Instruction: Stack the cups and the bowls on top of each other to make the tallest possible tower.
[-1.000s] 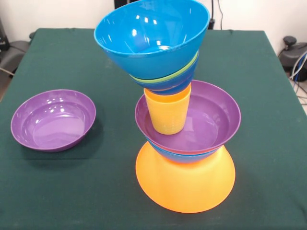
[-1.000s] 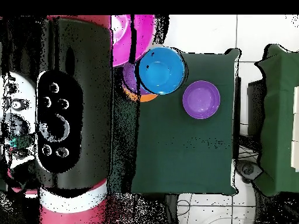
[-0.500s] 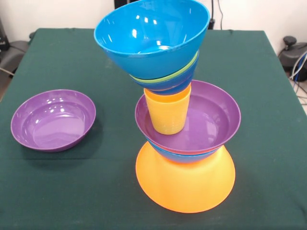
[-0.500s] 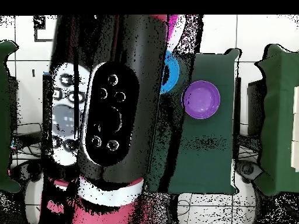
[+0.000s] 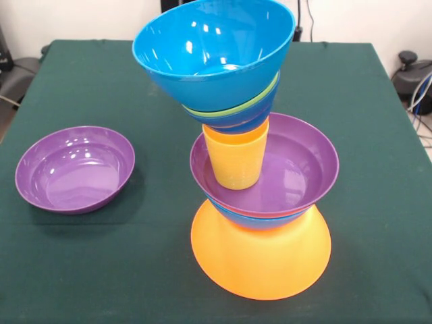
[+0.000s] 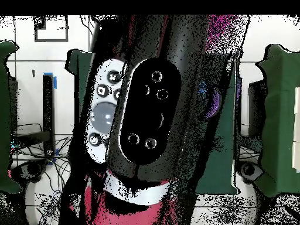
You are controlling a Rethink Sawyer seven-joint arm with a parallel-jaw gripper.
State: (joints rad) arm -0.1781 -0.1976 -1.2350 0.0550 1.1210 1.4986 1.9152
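In the front view the tower stands at centre right. Its base is the upside-down yellow-orange bowl (image 5: 260, 260). On it sit a bright blue bowl (image 5: 260, 220) and a shallow purple bowl (image 5: 300, 169). The yellow ribbed cup (image 5: 236, 158) stands upright in the purple bowl. It carries a nested dark blue bowl (image 5: 236, 121), a green bowl (image 5: 250, 103) and a large bright blue bowl (image 5: 212, 47), all tilted towards the camera. A second purple bowl (image 5: 74, 169) lies alone at the left. The orange cup and pink bowl are hidden. No gripper shows in either view.
The dark green table (image 5: 364, 101) carries everything. In the overhead view the robot's black and red arm (image 6: 146, 111) fills the middle and hides the tower. Only a sliver of the loose purple bowl (image 6: 215, 102) shows beside it. Cables lie on the floor at the right (image 5: 418, 94).
In the overhead view the arm has swung to the right, across the tower and most of the loose purple bowl. The front view is unchanged.
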